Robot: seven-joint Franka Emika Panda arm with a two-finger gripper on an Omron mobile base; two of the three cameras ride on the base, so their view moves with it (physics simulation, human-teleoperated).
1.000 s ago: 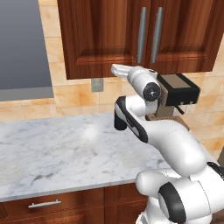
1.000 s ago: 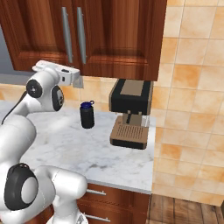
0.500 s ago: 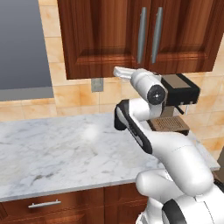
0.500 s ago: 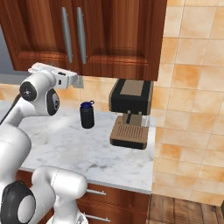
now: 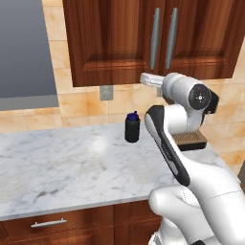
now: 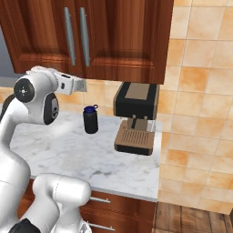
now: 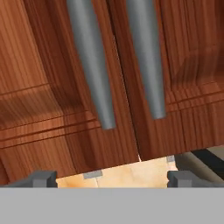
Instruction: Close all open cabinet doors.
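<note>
Both tall reddish-brown glossy wooden cabinet doors (image 5: 143,38) at 12 o'clock look shut, flush; likely nothing left. Hand (image 7: 111,177) spread wide, empty.

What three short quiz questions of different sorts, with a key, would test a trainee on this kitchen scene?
1. True or false: the two reddish-brown glossy wooden cabinet doors with long silver bar handles look shut.
2. What stands nearest the small dark cylindrical bottle? A) a toaster B) the black and brown coffee machine C) a sink
3. Fill in: the hand view shows the pincer aimed at the lower ends of the two ____.

Key: 1 true, their edges meet along the centre seam. 2 B. 3 handles.
</note>
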